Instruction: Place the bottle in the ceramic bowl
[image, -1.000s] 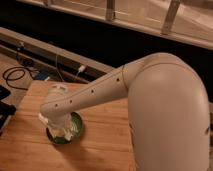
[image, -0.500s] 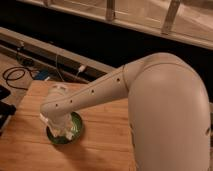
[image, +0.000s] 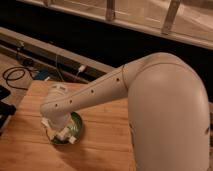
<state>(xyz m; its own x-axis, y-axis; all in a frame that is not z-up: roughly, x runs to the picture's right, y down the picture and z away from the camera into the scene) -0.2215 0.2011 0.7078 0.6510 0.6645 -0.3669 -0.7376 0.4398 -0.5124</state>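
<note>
Apparently the task is close to its end, but not finished. The gripper (image: 59, 131) hangs directly over the ceramic bowl (image: 76, 128), which stands on the wooden table (image: 105, 145) near its left part. Only the right side of the bowl shows, a green crescent with a dark rim; the rest is covered by the wrist and the white fingers.

Between the fingers, at the left edge of the bowl, there is something pale and yellowish (image: 51, 133). I judge that this is the bottle, lowered into or just above the bowl, but its shape, cap and label cannot be made out. Whether it already rests on the glaze or is kept slightly above it, I cannot tell. Also the state of the gripper is not clear: the fingers point down around the pale thing, yet it is not visible if they pinch it or stand apart from it.

What is left, by my judgement, is to let the bottle go, if it is still held, and then to lift the arm (image: 100, 90) away without dragging the bowl.

Much is hidden. The big white shoulder of the robot (image: 170, 110) fills the right side and covers that part of the table. Behind the table, dark cables (image: 20, 75) lie on the floor at the left.
</note>
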